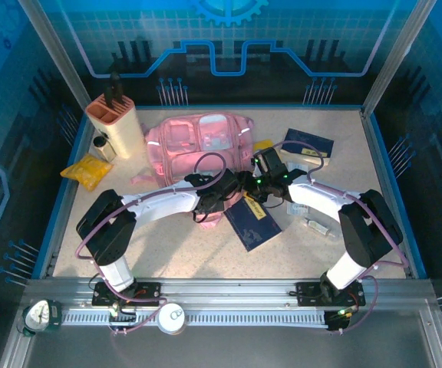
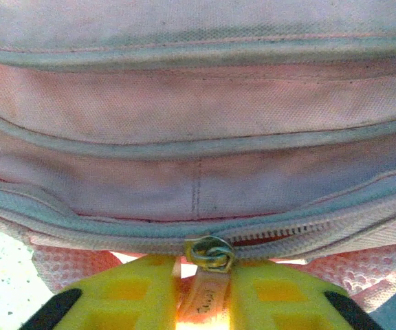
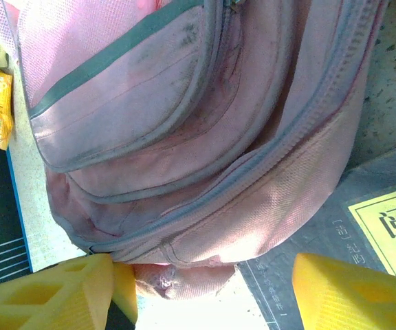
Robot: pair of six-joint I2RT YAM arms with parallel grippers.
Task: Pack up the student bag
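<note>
One student bag (image 1: pixel 198 142) lies flat toward the back middle of the surface (image 1: pixel 167 249); it is soft pink fabric with grey piping, curved zip lines and translucent front panels; the weave is coarse and a little soiled, with pink mesh at the corners. At its near edge the left hand (image 2: pixel 206 292) has its blocky yellow fingers (image 2: pixel 115 295) drawn in tight on either side of the pink zip tab (image 2: pixel 205 306), pinching it; the tab hangs from a brassy metal slider (image 2: pixel 210 253). The right hand (image 3: pixel 205 275) stands wide open with nothing held, its fingers on either side of a rounded corner of the bag. Just beside that corner lies a navy book (image 1: pixel 252 220) with a yellow label. Left of the bag, just beside it, stands a peach holder (image 1: pixel 120 126) with dark handles sticking up; a crinkled yellow packet (image 1: pixel 87 170) lies further left; a second navy book (image 1: pixel 307 143) lies to the right. The surface is pale and speckled.
</note>
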